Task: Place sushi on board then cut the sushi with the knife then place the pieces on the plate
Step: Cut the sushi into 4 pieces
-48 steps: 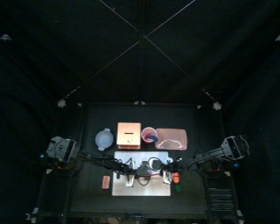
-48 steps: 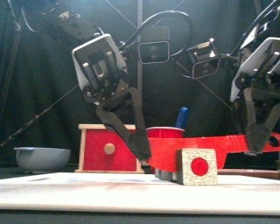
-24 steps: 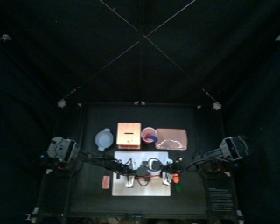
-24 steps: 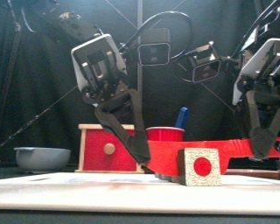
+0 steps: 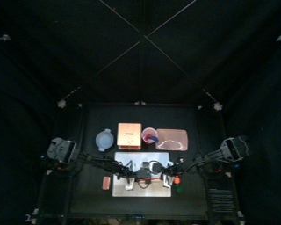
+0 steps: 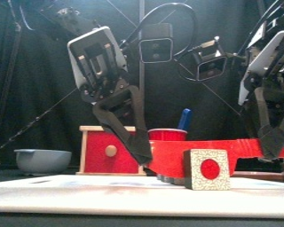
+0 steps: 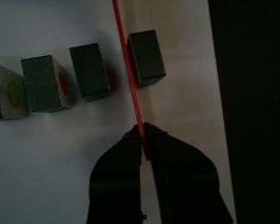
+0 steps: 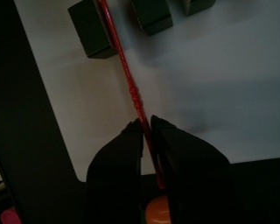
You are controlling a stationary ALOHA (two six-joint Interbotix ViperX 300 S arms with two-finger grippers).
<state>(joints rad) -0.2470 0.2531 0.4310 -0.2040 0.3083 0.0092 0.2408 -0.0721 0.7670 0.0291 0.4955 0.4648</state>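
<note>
On the white board [image 5: 144, 186] stands a row of dark green sushi pieces [image 7: 91, 70]; the end piece [image 7: 149, 58] stands apart from the others. The front view shows one piece [image 6: 208, 168] end-on, with a red centre. A red knife [image 6: 233, 147] lies level above the board, edge down in the gap between the end piece and its neighbour. My left gripper [image 7: 143, 131] is shut on one end of the knife. On the other end my right gripper [image 8: 146, 122] is shut, with the blade [image 8: 122, 61] running beside a piece [image 8: 92, 28].
Behind the board stand a blue-grey bowl [image 5: 104, 138], a wooden box [image 5: 131, 136] with a red drawer front, a red cup [image 6: 169, 135] holding a blue knife [image 6: 184, 118], and the pink tray [image 5: 174, 138]. A small red toy [image 5: 106, 182] and an orange toy [image 8: 157, 210] lie beside the board.
Both grippers and the red knife have shifted slightly toward the front camera. The near sushi piece stands a little farther right than before.
</note>
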